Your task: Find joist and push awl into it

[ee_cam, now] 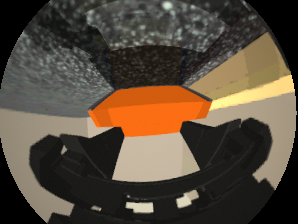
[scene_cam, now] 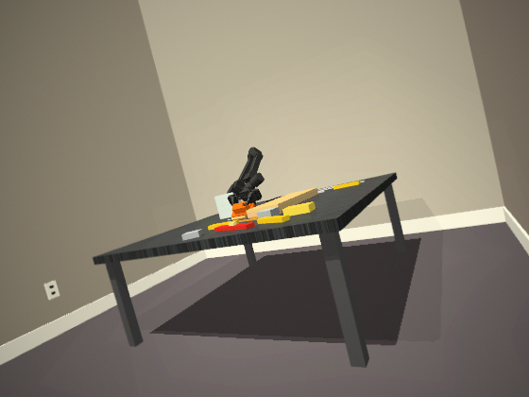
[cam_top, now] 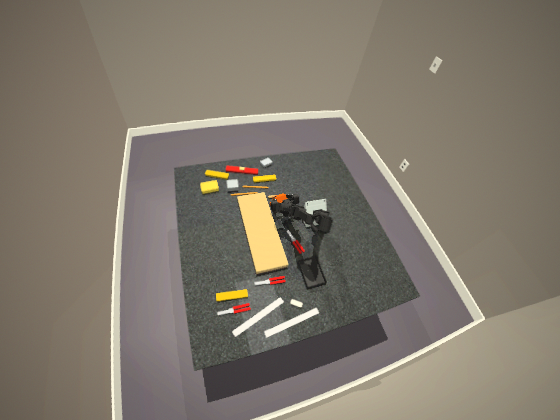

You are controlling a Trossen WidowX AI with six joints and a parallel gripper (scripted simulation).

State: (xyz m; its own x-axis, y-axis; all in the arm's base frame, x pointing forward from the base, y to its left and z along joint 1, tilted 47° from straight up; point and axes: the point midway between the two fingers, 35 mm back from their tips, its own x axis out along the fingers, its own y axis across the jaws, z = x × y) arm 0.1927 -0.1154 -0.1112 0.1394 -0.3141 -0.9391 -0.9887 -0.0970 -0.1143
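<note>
The stud finder (cam_top: 281,197) (scene_cam: 241,209) (ee_cam: 151,112) is an orange block near the far end of the panel. My gripper (cam_top: 283,201) (ee_cam: 150,123) is spread wide and shut on its narrower part, with a finger on each side. Whether the block touches the table is hard to tell. The floor panel (cam_top: 262,235) (scene_cam: 290,200) (ee_cam: 246,62) is a long tan board beside the arm. A black-rimmed tray (cam_top: 314,284) lies past its near end, with a dark shadow across it. I cannot tell which thing is the awl. The joist is hidden.
A red-handled tool (cam_top: 298,245) lies between arm and panel. A pale plate (cam_top: 316,205) (scene_cam: 223,206) stands behind the arm. A red level (cam_top: 232,169) (scene_cam: 236,227), yellow blocks and grey blocks lie at the far end. White strips (cam_top: 291,323) and other red-handled tools lie at the near end.
</note>
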